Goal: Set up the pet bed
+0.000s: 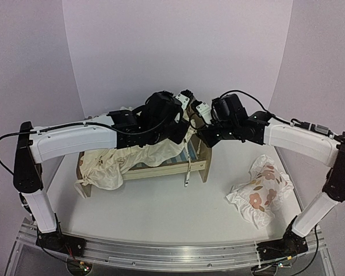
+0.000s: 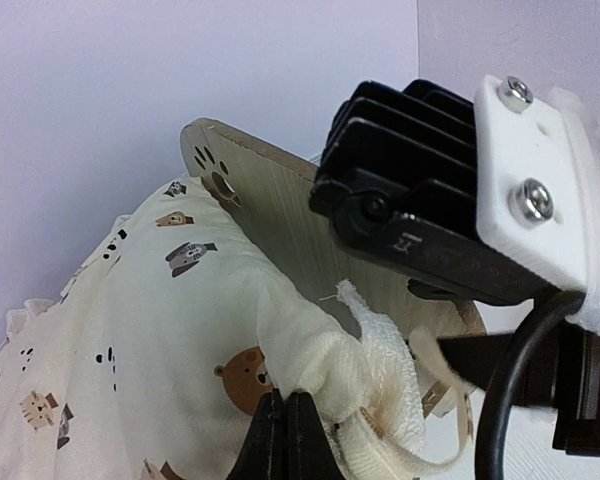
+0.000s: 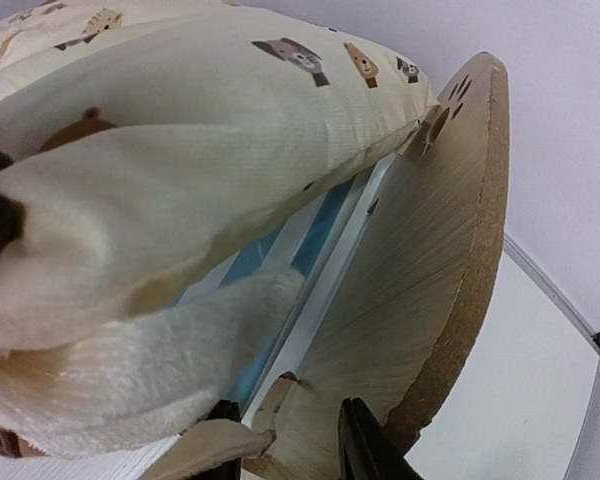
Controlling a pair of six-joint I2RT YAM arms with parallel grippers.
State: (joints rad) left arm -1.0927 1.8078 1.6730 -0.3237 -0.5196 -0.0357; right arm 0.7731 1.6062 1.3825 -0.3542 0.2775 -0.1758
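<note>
table (image 1: 161,213): white, carrying everything; both arms reaching in from the near edge and meeting over its middle.
pet bed (image 1: 161,172): standing on the table left of centre, long side toward the arm bases, beneath the two wrists; light wood frame.
headboard (image 3: 420,260): rounded, upright, paw-print cutouts near its top edge; seen close in both wrist views.
striped base (image 3: 318,222): blue and white, showing in the gap between cushion and headboard.
cushion (image 1: 112,167): cream, printed with small animals; lying askew over the bed, one end bunched over the left end of the frame, the other end lifted against the headboard.
pillow (image 1: 259,190): white, ruffled, red-brown flowers; lying on the table to the right, well apart from the bed.
tie string (image 1: 188,172): pale, hanging down over the near side rail.
left hand (image 2: 287,430): clenched on a fold of the cushion's corner, just beside the headboard.
right hand (image 3: 292,462): released, fingers (image 3: 365,450) parted beside the headboard, wood in view between them; contact with the wood not possible to tell.
</note>
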